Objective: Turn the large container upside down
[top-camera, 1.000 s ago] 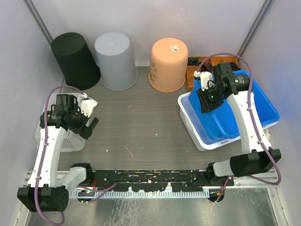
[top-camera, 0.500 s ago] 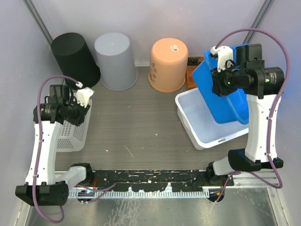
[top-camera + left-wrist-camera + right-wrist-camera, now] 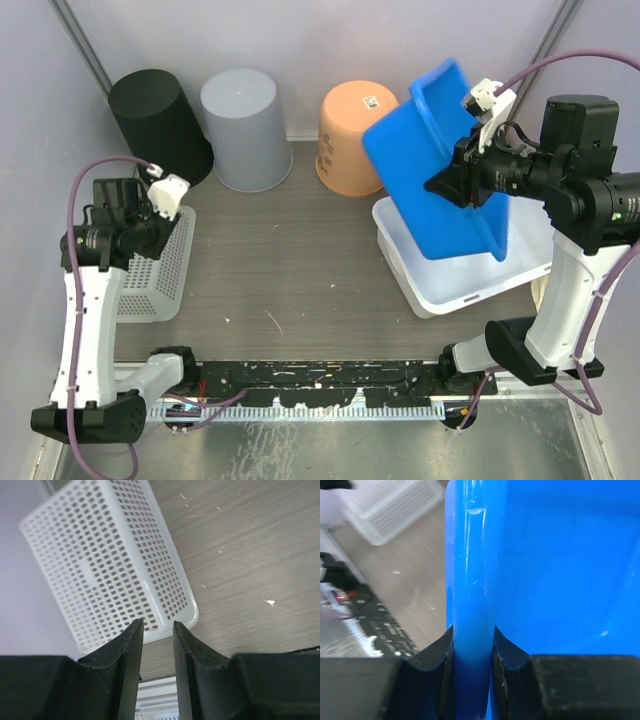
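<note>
The right gripper [image 3: 470, 636] is clamped on the rim of the large blue plastic bin [image 3: 430, 150], which hangs tilted above the white plastic tub [image 3: 440, 295]. Grip firmly, roll the wrist until the opening faces down, then lower it clear of the tub.

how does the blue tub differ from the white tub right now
Colour: the blue tub is bright blue, the white tub white. Pose: the blue tub hangs steeply tilted in the air, the white tub sits flat on the table. Hold: the right gripper pinches the blue tub's rim; nothing grips the white tub. Both are rectangular open tubs.
</note>
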{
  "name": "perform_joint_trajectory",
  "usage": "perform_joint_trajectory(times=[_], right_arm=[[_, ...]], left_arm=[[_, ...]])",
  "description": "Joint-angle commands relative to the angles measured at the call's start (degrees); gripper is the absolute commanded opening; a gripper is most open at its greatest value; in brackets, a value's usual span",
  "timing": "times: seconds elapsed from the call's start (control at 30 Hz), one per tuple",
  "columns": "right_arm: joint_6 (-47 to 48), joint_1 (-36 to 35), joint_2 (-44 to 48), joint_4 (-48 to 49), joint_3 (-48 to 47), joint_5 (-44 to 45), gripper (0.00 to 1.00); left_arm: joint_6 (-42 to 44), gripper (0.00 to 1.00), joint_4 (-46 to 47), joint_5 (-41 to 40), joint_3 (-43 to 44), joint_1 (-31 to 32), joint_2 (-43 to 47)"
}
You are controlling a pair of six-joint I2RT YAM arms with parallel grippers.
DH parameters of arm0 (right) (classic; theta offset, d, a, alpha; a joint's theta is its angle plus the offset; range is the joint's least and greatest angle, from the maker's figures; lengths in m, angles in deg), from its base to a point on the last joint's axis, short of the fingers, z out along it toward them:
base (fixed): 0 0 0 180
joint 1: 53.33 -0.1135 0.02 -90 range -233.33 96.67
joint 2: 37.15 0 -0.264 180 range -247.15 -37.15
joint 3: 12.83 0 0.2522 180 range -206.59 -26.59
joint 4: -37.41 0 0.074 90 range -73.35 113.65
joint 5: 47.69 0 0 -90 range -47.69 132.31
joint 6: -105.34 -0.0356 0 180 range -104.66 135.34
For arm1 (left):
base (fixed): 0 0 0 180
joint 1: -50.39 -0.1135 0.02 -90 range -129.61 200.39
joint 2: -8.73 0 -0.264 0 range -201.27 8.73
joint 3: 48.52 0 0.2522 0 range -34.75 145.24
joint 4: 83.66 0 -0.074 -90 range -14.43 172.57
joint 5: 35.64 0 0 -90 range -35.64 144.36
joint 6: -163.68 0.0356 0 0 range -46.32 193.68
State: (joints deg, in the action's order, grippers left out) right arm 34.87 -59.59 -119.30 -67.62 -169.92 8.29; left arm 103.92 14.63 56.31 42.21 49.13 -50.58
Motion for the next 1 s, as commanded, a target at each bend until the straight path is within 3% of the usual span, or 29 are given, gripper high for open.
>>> perform_joint_trajectory(times=[0.0,0.13,0.27,0.3,0.4,0.47,0.5,0.57,0.67,0.83,0.97], right_arm=[[1.4,-0.3,-1.4,7.8,-6.1,-23.4,0.01],[-0.3,-0.3,-3.4,8.0,-8.6,-36.8,0.01],[-8.2,-0.6,-5.8,14.3,-3.2,-51.9,0.01],[-13.7,-0.7,-6.2,20.0,0.6,-57.1,0.01],[-39.9,-8.8,-4.3,46.9,13.0,-58.7,0.01],[-58.9,-15.6,-1.0,74.1,24.9,-58.3,0.01],[-64.3,-18.7,-2.6,80.8,26.3,-58.4,0.01],[-62.6,-23.2,-5.9,77.4,24.6,-58.3,0.01],[-60.9,-27.9,-8.5,76.9,29.4,-58.5,0.01],[-56.9,-30.9,-14.2,73.4,31.7,-58.8,0.01],[-47.6,-30.9,-21.2,60.3,30.8,-58.8,0.01]], left_arm=[[-1.8,0.34,5.5,-5.8,4.8,-0.4,4.9],[-1.8,0.36,8.3,-11.5,5.2,-0.5,8.7],[-2.2,0.36,9.0,-15.0,5.1,-0.5,10.5],[-2.3,0.36,9.5,-16.1,4.7,-0.5,10.8],[-2.4,0.37,11.1,-18.8,4.5,-1.0,11.4],[-2.3,0.36,12.1,-20.0,4.6,-2.1,11.7],[-2.3,0.36,12.7,-20.8,4.5,-2.6,12.0],[-2.4,0.36,13.0,-22.0,5.3,-3.7,12.2],[-2.9,0.36,12.9,-22.8,7.3,-5.3,12.3],[-2.7,0.36,10.9,-23.2,11.4,-6.1,11.8],[-1.3,0.37,9.9,-23.7,13.1,-6.1,11.2]])
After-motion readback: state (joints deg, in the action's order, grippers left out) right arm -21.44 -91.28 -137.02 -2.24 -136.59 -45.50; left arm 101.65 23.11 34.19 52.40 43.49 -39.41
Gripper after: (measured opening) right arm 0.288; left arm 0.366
